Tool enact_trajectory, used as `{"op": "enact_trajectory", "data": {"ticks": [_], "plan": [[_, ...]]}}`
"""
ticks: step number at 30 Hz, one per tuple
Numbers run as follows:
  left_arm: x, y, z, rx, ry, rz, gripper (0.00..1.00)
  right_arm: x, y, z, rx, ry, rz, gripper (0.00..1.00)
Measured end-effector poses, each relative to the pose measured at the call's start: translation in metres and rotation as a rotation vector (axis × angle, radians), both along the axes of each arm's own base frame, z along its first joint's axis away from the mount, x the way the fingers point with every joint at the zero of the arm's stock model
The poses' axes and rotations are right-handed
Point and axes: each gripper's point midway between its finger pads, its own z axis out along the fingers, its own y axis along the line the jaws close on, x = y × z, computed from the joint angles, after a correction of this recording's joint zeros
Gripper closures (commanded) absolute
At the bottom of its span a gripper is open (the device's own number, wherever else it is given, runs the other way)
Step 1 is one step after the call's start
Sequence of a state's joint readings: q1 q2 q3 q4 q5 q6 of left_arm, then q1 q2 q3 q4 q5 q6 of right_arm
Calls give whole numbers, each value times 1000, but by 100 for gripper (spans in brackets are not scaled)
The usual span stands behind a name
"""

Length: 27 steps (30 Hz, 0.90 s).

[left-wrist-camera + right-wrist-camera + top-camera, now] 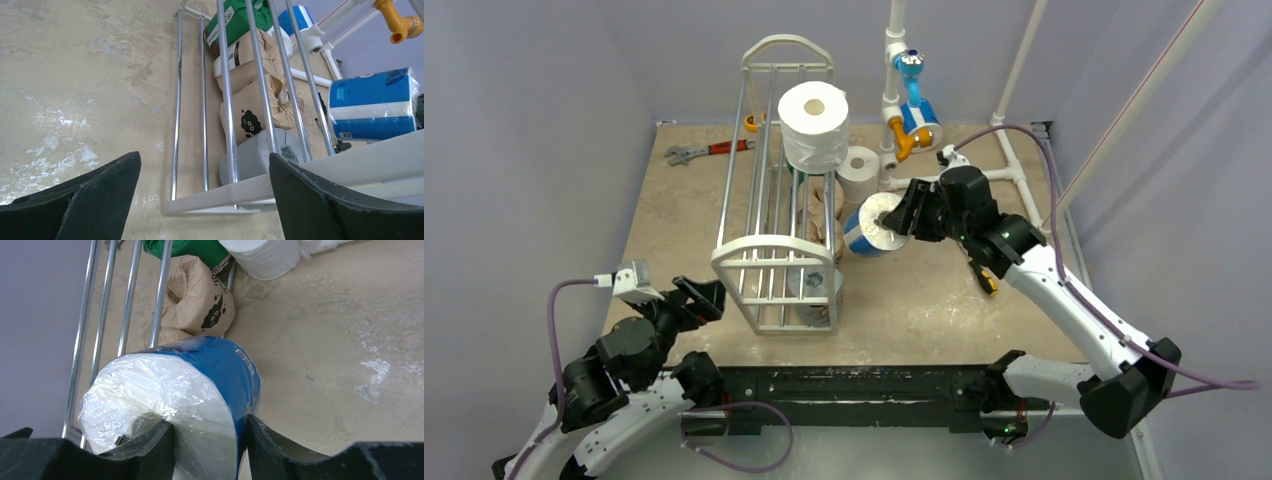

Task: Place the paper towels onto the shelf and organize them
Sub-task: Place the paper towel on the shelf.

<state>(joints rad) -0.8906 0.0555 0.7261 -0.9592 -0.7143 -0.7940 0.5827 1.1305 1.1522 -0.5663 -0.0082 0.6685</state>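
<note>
from above, the right gripper (902,222) is out over the table (984,290), just to the right of the shelf (769,243). it has hold of the blue-white roll (864,230), which is tipped on its side with its hole facing the gripper. one white roll (814,125) stands on the top rods of the shelf. another white roll (860,170) stands on the table behind the blue-white one, near the white pipe frame (892,95). the left gripper (696,300) is well above the table by the near left corner of the shelf and touches nothing. a wrench (707,150) lies far back on the left.

from the left wrist, the left fingers (85,200) are spread wide with nothing between them. past the rods, a grey roll (252,155), tan rolls (250,75) and a green roll (235,20) sit in a row low inside the shelf. i cannot tell if they rest on rods or on the table.

from the right wrist, one right finger (150,447) is in the roll's hole and the other presses on the outside. the roll's wall is squeezed between them. i cannot tell if the roll is off the table yet.

i think the step now is picking up the blue-white roll to put it on the shelf. next it needs a lift high enough to clear the rods. then it must go over to the top rods and down beside the white roll without bumping it. the grip is on one wall only, so the roll may swing, and slow moves would be best.
</note>
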Motion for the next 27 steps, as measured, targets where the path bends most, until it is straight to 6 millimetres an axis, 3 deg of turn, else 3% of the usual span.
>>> {"op": "enact_trajectory", "data": {"ticks": [7,17,27], "plan": [[1,0,-1,1,7,6,1,20,27,-14,20,33,3,67],[2,5,-3,19,11,31,0,32,45,0,3,-8,0,67],[2,5,-4,25,14,34,0,34,49,13,16,-33,2,68]]}}
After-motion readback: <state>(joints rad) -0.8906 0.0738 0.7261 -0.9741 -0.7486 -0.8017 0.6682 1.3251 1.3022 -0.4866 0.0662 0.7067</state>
